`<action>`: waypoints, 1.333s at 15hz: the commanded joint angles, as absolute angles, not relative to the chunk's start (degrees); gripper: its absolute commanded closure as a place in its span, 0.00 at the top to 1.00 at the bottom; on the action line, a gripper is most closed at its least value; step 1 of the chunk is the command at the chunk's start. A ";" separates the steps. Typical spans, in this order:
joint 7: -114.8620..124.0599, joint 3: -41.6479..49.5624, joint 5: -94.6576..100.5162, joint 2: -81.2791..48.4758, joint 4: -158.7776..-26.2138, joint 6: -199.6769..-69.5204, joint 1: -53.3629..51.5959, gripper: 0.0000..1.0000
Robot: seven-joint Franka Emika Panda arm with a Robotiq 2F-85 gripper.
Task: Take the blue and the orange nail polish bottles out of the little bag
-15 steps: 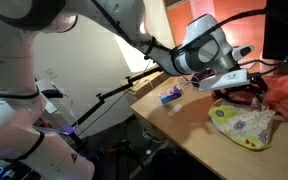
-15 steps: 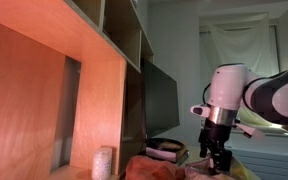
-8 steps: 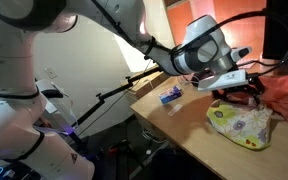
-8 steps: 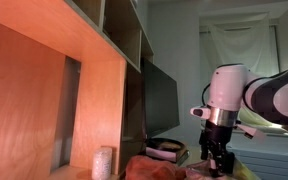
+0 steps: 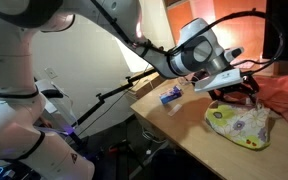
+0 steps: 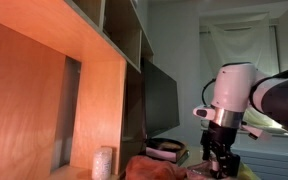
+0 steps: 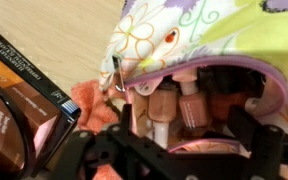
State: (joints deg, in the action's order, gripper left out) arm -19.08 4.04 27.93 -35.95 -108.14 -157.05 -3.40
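Jaws spread wide, the gripper [image 5: 236, 92] hangs at the mouth of the little bag [image 5: 242, 122] on the desk [image 5: 189, 118], and with bottles [image 7: 189, 105] packed tight inside, a close could grab the wrong one or snag fabric.

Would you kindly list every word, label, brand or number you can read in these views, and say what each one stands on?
No text can be read with certainty.
Dark box, wrist view: rows of white print, too blurred to read.
Bottles inside the little bag: no legible labels.
Little bag: flower pattern only, no words.
Blue item, in an exterior view: too small to read.
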 commanded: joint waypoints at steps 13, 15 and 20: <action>-16.06 5.32 29.57 -34.95 -112.12 -158.95 -5.44 0.00; -14.99 6.06 29.95 -34.86 -112.21 -158.81 -6.05 0.02; -15.17 6.07 29.30 -35.28 -111.12 -157.27 -5.92 0.37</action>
